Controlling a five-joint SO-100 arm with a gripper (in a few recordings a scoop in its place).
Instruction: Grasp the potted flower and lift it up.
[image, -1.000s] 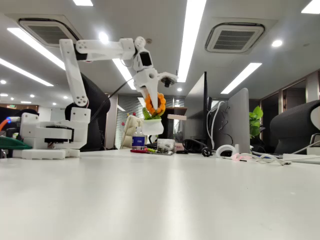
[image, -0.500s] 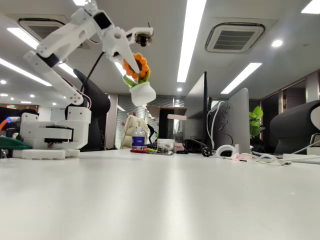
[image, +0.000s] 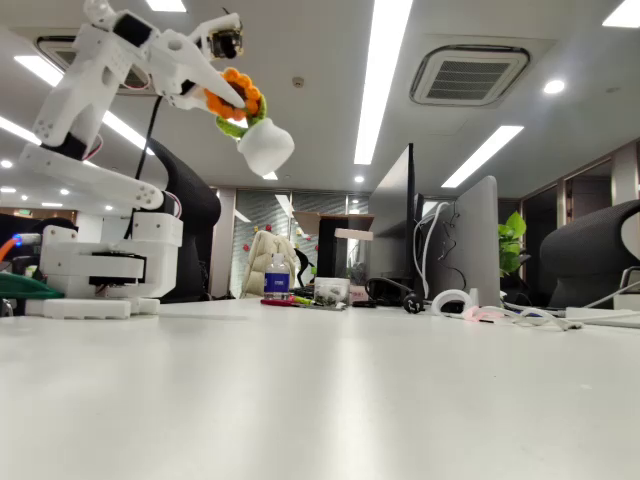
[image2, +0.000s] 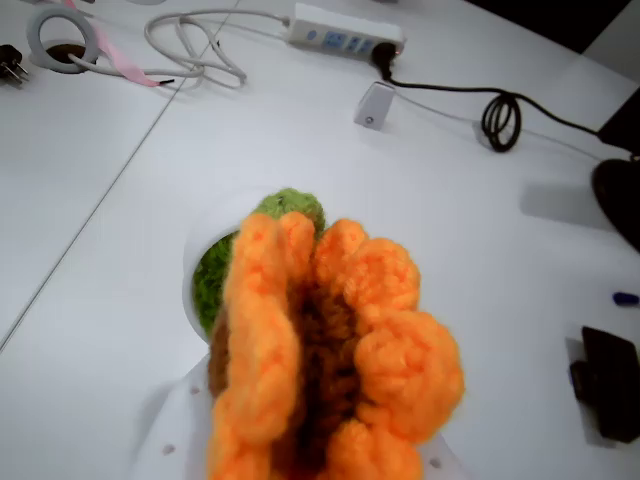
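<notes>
Open-plan office, ceiling light strips, low camera looking across a white table (image: 330, 400). Going left to right in the fixed view: white arm base at far left, arm folded up high, gripper (image: 222, 92) near the top of frame, clamped on the potted flower (image: 248, 122) — orange head pinched between the fingers, white pot hanging free past the fingertips, down and to the right. Flower's long axis is tilted, nearly in line with the fingers, pot end pointing away from the arm and well clear of the table. Below it, a water bottle (image: 277, 276) and small clutter on the desk; monitors (image: 455, 240) further right. Wrist view: petals squashed together right at the camera, green leaves and pot rim behind, table with power strip (image2: 346, 30) and cables far below. Lift looks essentially done — main risk is that the grip is on soft petals, not the pot, so it could slip.
</notes>
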